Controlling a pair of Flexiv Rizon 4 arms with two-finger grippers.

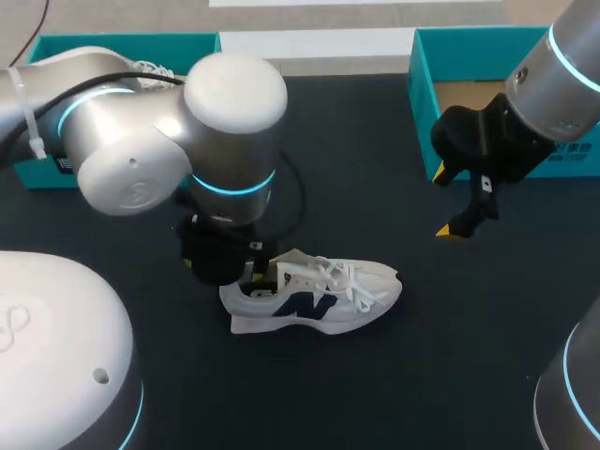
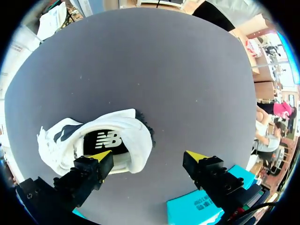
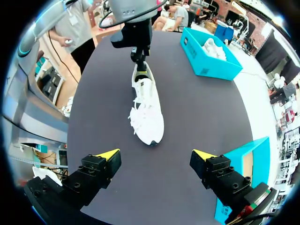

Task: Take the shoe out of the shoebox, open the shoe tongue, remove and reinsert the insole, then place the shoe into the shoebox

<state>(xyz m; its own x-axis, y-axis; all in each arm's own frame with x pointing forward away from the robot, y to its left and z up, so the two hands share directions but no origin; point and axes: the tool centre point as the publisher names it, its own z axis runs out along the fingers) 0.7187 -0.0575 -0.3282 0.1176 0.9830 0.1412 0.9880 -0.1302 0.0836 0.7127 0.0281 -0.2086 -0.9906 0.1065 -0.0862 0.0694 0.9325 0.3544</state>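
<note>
**Shoe out on tabletop; left arm at the heel, insole step in hand**

Left to right.

- Left shoebox: teal, at the far left edge, with a second shoe inside. Its side label is too small to read.
- Left arm: reaches down to the heel of the shoe. Left jaws are spread. One yellow fingertip sits at the heel opening and the other hangs over bare tabletop. Nothing is pinched.
- Shoe: white, upright on its sole at mid-table, toe towards the right, laces done up. There is a dark logo on its side and a white one on the black insole; neither is transcribed.
- Right jaws: spread and empty, above the tabletop and well apart from the shoe, hanging from the right arm.
- Right shoebox: teal, with its cardboard floor showing. Its side print is partly hidden.

Judgement: removal from the box is done, and the work is now at tongue or insole. The next move likely has the open left jaws back away from the shoe while the right arm stays still.
</note>
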